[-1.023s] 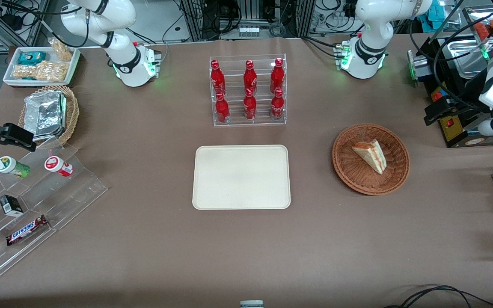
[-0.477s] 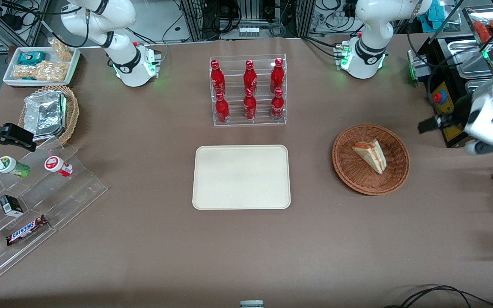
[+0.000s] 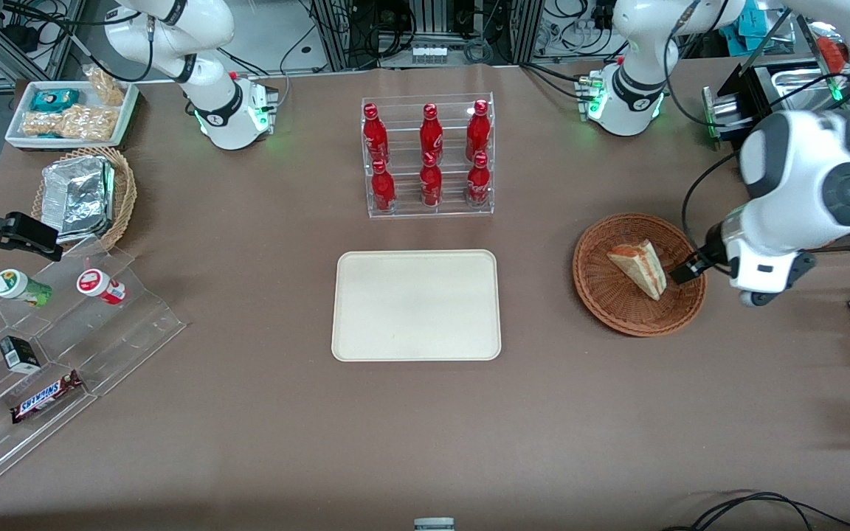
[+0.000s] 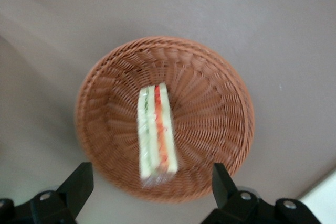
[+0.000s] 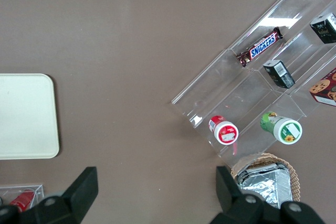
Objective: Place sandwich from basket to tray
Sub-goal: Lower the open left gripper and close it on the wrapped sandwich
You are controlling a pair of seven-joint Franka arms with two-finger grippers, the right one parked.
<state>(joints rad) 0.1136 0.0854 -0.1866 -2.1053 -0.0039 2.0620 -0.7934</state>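
Note:
The sandwich lies in the round reddish-brown basket, toward the working arm's end of the table. In the left wrist view the sandwich shows its cut side with green and red layers, inside the basket. My left gripper hovers above the basket's rim on the working arm's side, close beside the sandwich. It is open and empty, its fingers wide apart over the rim. The cream tray lies at the table's middle with nothing on it; its corner shows in the right wrist view.
A clear rack of red bottles stands farther from the front camera than the tray. A stepped acrylic shelf with snacks, a tan basket with foil and a white snack tray lie toward the parked arm's end.
My left arm has swung in from the working arm's end of the table and come down over the basket's rim beside the sandwich. The sandwich, basket and tray have not moved.

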